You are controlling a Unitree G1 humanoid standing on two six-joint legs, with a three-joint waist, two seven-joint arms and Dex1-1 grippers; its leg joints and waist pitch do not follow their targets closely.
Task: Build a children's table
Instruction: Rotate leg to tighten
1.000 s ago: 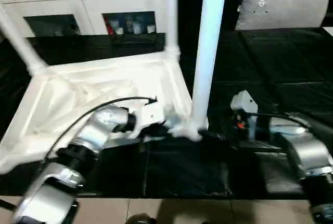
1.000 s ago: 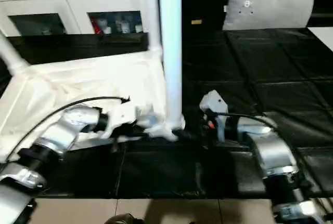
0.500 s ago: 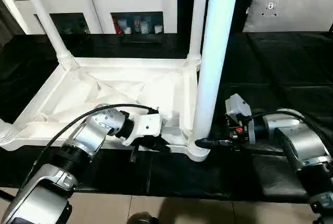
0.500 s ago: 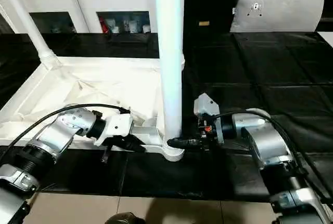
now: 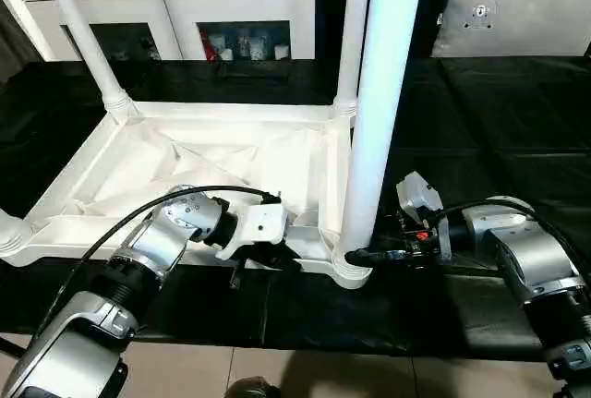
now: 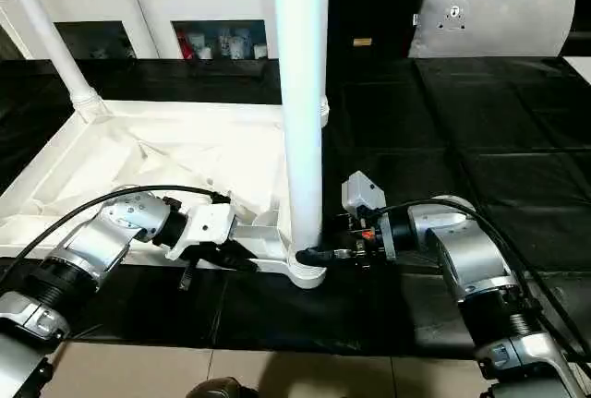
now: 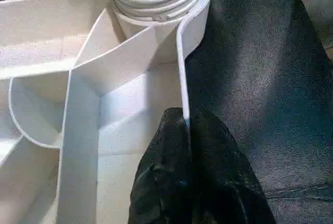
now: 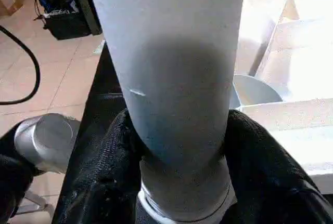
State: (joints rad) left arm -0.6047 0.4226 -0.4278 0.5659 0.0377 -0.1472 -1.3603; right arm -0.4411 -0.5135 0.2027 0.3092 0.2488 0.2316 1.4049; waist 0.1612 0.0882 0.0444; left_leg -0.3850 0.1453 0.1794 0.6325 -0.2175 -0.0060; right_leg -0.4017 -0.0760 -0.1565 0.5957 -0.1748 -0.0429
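- Left eye view: the white tabletop [image 5: 212,162] lies upside down on the black counter [image 5: 480,139], ribs up, with legs standing in its corner sockets; the nearest leg [image 5: 383,102] rises from the near corner socket [image 5: 351,267]. The left gripper [image 5: 263,255] sits at the near rim beside that socket; the right gripper [image 5: 365,255] reaches in level at the base of the leg. A grey cushion [image 5: 517,15] lies at the far side and a white cabinet [image 5: 175,10] stands behind
- Right eye view: same layout; the right gripper meets the leg just above the socket
- Left wrist view: the black fingers [image 7: 171,182] are closed on the thin rim wall [image 7: 182,78], one either side of it
- Right wrist view: the jaws flank the leg [image 8: 177,78], both pads [image 8: 114,156] pressed against it, gripping the tube
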